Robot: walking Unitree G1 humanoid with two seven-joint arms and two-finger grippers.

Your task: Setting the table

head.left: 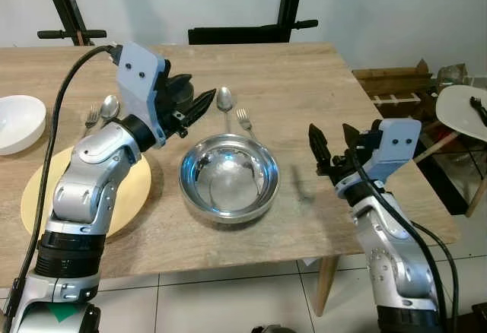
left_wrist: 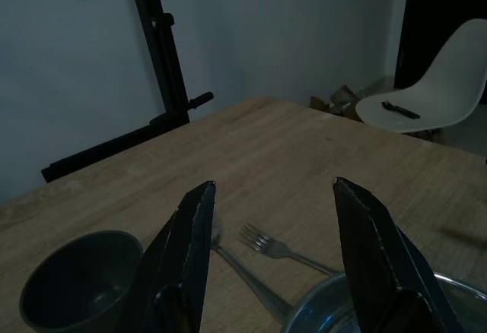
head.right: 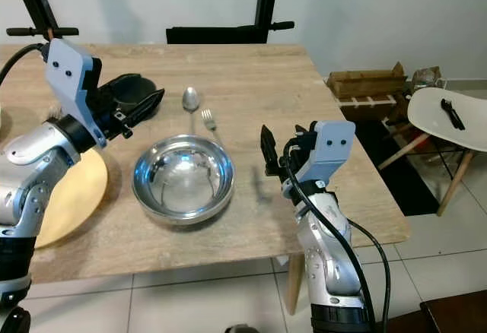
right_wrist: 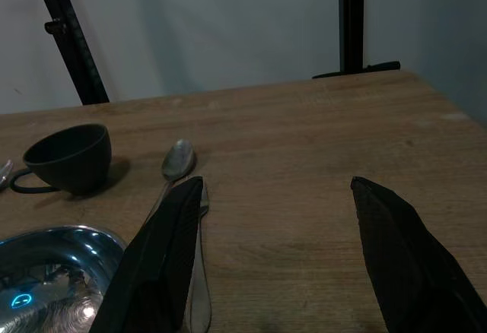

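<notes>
While your shiny round steel bowl (head.left: 229, 178) sits on the woodgrain desk (head.left: 304, 90), both grippers' fingers (left_wrist: 186, 257) gape beside it.

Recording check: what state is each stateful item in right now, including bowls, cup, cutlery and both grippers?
Steel bowl: upright, empty.
Dark cup: upright on the table.
White bowl: upright at the table's left edge.
Spoon and fork: lying flat beyond the steel bowl.
Left gripper: open, holding nothing.
Right gripper: open, holding nothing.
</notes>
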